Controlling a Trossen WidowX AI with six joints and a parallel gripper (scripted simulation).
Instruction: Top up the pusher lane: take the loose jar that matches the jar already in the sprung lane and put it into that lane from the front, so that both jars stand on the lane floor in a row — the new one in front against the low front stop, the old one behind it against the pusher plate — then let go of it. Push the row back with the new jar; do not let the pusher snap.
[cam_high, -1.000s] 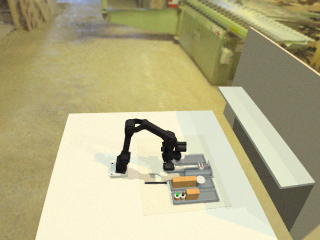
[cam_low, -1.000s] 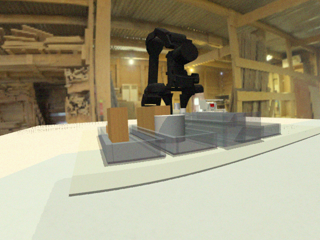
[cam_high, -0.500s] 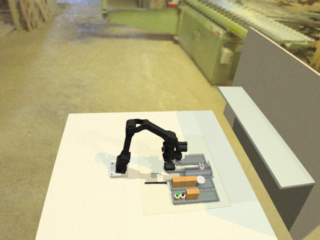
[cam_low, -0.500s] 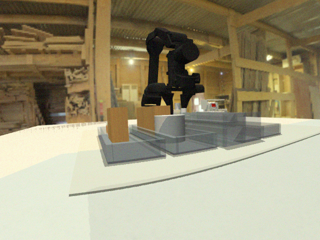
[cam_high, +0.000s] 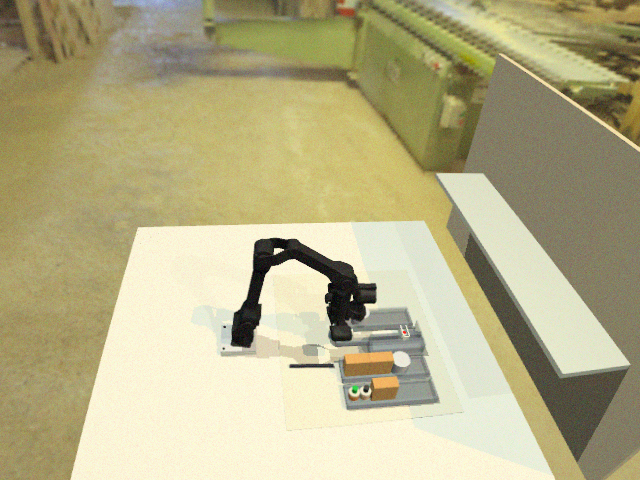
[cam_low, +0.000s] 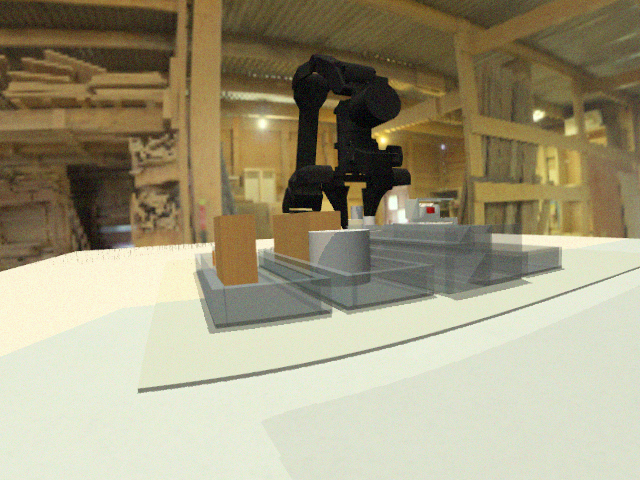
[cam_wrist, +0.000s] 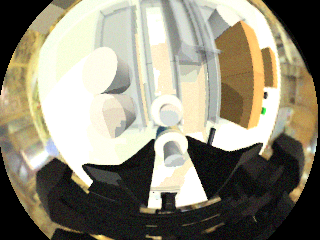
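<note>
Black end effector (cam_high: 356, 319) clenched on small pale round jar (cam_wrist: 167, 111), poised at front mouth of grey sprung lane (cam_high: 385, 321), at 3 o'clock from arm base. Risk: jar rides over the low front stop or tips while pushing, and an early release would let the pusher plate (cam_high: 406, 331) snap forward.

1. The held jar (cam_low: 356, 212) shows only as a sliver between the gripper (cam_low: 356, 209) fingers in the exterior view; its lid colour cannot be told
2. The pusher plate (cam_high: 405, 332) is too small from the top to judge contact
3. The orange box (cam_wrist: 239, 80) is clear of the wrist view's rim
4. Small bottles (cam_high: 359, 392) too tiny to identify
</note>
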